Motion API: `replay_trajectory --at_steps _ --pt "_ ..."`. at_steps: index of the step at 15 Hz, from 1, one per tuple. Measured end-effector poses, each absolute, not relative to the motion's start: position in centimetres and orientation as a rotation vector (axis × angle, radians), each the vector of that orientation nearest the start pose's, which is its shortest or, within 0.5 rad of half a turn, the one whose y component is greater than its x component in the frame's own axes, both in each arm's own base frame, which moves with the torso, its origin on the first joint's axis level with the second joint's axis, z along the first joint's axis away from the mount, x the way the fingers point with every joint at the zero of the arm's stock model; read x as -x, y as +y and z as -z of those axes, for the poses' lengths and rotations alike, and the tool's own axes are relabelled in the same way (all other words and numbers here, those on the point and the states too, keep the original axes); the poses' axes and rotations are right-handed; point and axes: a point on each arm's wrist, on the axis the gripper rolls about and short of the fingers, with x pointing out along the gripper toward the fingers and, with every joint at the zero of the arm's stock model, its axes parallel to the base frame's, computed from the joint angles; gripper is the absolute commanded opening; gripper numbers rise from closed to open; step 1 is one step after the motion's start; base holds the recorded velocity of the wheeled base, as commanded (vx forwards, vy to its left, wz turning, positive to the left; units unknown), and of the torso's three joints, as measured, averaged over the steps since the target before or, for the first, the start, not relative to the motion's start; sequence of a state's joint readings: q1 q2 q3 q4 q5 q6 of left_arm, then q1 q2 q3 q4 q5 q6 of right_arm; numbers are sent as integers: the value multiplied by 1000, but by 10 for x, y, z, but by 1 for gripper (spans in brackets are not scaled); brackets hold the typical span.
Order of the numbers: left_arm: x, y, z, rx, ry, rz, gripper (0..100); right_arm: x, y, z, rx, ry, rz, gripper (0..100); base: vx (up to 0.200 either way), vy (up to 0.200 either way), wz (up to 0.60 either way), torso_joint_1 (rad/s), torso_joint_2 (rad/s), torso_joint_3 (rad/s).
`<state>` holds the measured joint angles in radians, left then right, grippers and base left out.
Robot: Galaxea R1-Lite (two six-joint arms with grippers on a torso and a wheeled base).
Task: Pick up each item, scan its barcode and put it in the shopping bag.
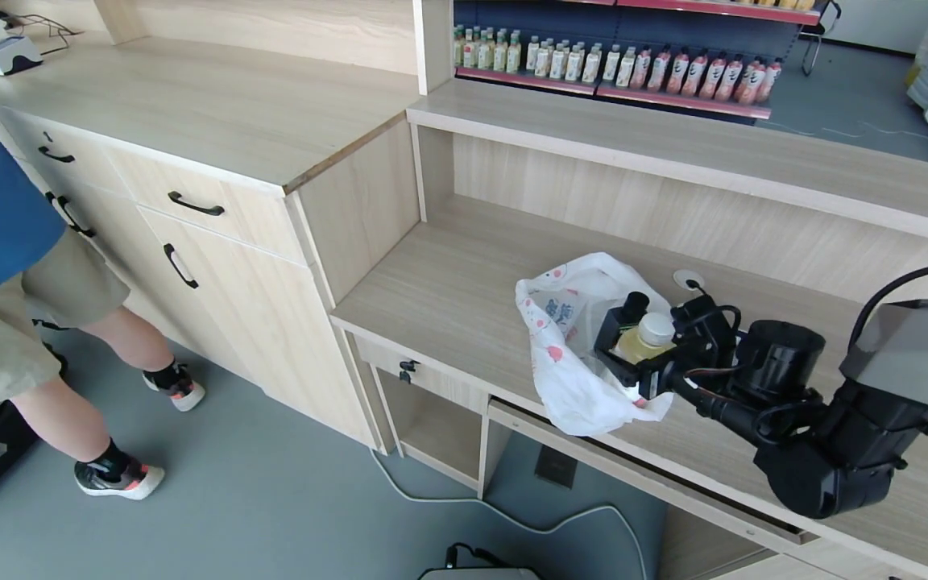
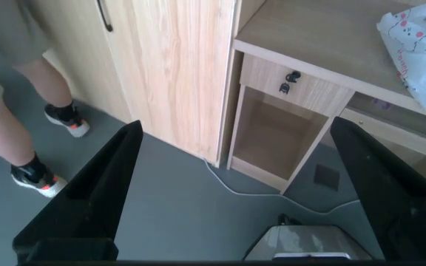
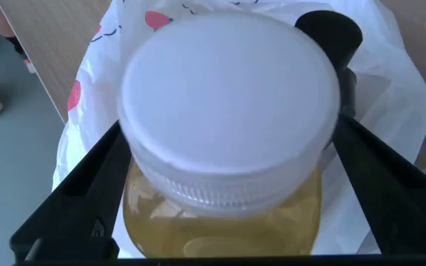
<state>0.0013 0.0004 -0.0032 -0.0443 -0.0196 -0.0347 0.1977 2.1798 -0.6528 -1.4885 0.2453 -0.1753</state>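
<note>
My right gripper (image 1: 623,348) is open around a bottle of yellow drink with a white cap (image 1: 649,334), over the mouth of the white shopping bag (image 1: 569,354) with pink prints on the wooden counter. In the right wrist view the bottle's white cap (image 3: 228,111) sits between the black fingers (image 3: 80,192), with the bag (image 3: 390,66) right beneath. My left gripper (image 2: 235,192) hangs open high over the grey floor, in front of the counter, with nothing between its fingers (image 2: 87,199). The bag's corner (image 2: 420,52) shows on the counter in the left wrist view.
The counter (image 1: 448,290) has a back wall and an upper shelf behind the bag. A locked drawer (image 1: 412,370) and an open cubby sit under its front edge. A person (image 1: 21,266) stands at the left by the cabinets. Bottles line a store shelf (image 1: 617,68) beyond.
</note>
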Motion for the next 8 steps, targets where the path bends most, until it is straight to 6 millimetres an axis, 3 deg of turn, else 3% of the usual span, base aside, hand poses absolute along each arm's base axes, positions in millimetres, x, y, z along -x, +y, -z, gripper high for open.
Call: replay_trajectory --at_steps 5,8 --pt "23 0 -81 34 -47 19 100 -308 46 -131 182 -15 -375 100 0 0 0 0 0 0" --pt "23 0 -81 34 -47 20 100 -289 23 -147 221 14 -294 100 0 0 0 0 0 0"
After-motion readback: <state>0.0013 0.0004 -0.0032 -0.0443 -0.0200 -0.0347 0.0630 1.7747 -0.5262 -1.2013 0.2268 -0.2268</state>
